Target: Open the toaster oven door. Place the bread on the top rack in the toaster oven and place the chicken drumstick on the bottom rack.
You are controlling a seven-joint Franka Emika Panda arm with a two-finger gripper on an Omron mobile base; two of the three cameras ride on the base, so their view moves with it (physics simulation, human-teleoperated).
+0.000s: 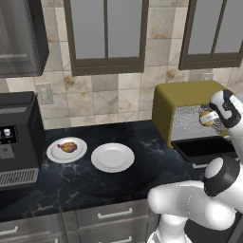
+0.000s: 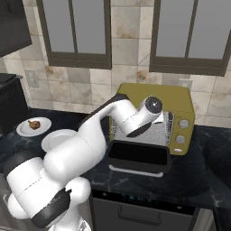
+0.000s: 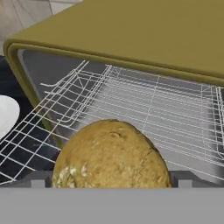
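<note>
Bread (image 3: pixel 110 155) at oven mouth, hand (image 1: pixel 214 117) closed on it.

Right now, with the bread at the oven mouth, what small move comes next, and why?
Probably push the bread further in onto the top rack, then let go. The bread seems to be still gripped at the mouth of the toaster oven, and the chicken drumstick waits on its plate.

Olive-yellow boxy toaster oven (image 2: pixel 153 118): dark glass door (image 2: pixel 139 156) folded down open. Round tan bread roll (image 3: pixel 110 156) at wire rack (image 3: pixel 144 105). Brown drumstick (image 1: pixel 68 147) on white plate.
</note>
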